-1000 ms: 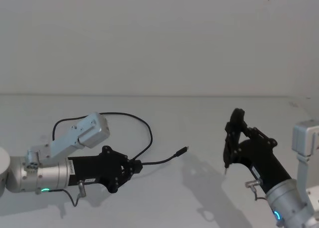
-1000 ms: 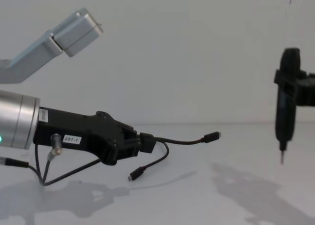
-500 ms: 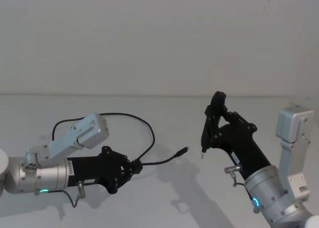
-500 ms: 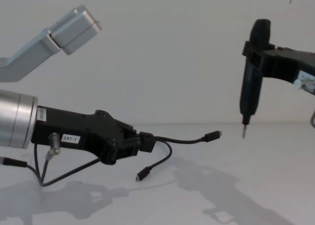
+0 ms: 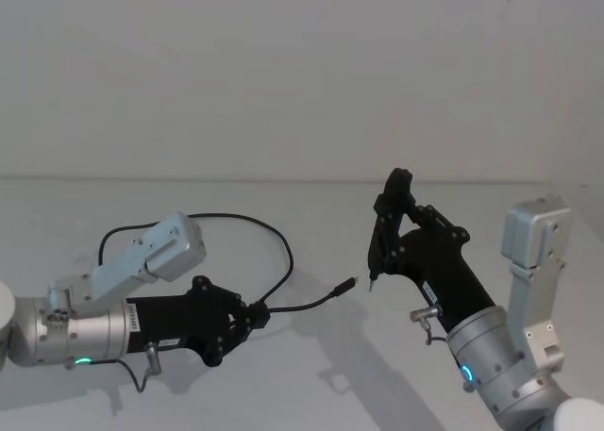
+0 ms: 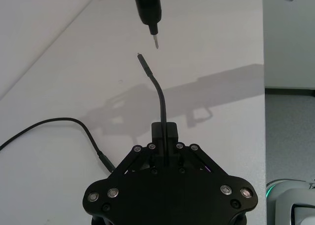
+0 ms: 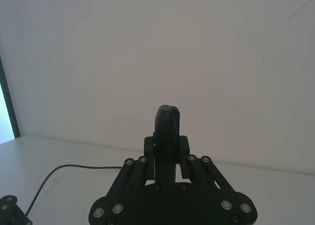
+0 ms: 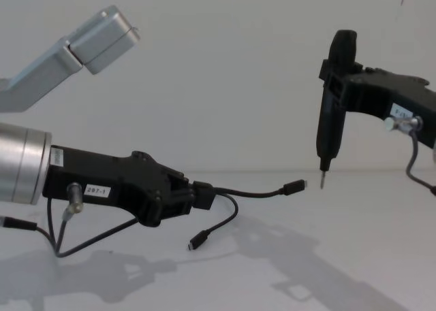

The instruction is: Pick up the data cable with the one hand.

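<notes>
- Left gripper point(image 5: 257, 315) — clamped on the data cable point(image 5: 283, 252), fingers pinched on the thick black block near one end; the left wrist view shows that block point(image 6: 166, 135) squeezed between the two fingers.
- It sits low over the white table point(image 5: 311, 393), reaching toward the centre, and carries the "297-1" label point(image 8: 97, 190) on its side.
- From the grip, a short stretch of cable sticks out straight and level above the table, ending in a small plug point(image 8: 295, 186).
- The other run loops back behind the left gripper, curving over the table and round the grey arm link point(image 5: 156, 252). The second plug point(image 8: 197, 241) hangs just below and ahead of the left gripper, close to the table; whether it touches, cannot tell.
- Right gripper point(image 8: 330, 113) — closed on a slim black tool point(image 8: 332, 107) held upright, its thin metal tip point(image 8: 322, 182) pointing down.
- That tip hangs just beside the free plug on the side away from the left gripper, at about the same height — near, not touching. The left wrist view shows a small gap between tip point(image 6: 155, 41) and plug point(image 6: 140, 56).
</notes>
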You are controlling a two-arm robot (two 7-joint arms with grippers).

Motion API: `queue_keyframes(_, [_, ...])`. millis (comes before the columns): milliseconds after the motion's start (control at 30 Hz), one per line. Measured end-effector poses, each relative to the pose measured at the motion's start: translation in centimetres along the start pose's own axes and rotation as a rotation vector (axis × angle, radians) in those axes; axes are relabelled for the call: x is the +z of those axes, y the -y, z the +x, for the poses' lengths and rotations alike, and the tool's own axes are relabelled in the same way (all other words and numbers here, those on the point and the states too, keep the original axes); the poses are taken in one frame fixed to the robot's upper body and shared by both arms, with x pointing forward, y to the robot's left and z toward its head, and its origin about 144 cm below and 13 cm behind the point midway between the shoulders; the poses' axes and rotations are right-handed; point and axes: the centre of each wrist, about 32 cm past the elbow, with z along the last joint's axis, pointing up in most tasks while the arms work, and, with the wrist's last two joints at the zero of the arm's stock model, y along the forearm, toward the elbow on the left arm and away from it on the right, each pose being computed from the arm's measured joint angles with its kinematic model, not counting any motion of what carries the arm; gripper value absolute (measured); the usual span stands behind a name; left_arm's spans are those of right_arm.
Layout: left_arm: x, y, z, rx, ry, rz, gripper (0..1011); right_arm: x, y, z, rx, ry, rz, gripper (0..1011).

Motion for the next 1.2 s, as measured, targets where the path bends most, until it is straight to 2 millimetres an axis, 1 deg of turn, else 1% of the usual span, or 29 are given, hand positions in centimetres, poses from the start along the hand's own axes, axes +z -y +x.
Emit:
queue_keyframes(333, [0.0, 0.0, 0.0, 0.0, 0.0, 0.0, 44, -0.8, -0.8, 0.0, 0.008, -0.009, 0.007, 279])
queue_keyframes(733, [0.0, 0.0, 0.0, -0.001, 0.001, 0.0, 44, -1.3, -1.6, -0.2, 0.004, -0.028, 0.011, 279])
queue_keyframes(1200, [0.0, 0.0, 0.0, -0.001, 0.001, 0.0, 44, -2.0, -2.3, 0.6, -0.005, -0.053, 0.012, 279])
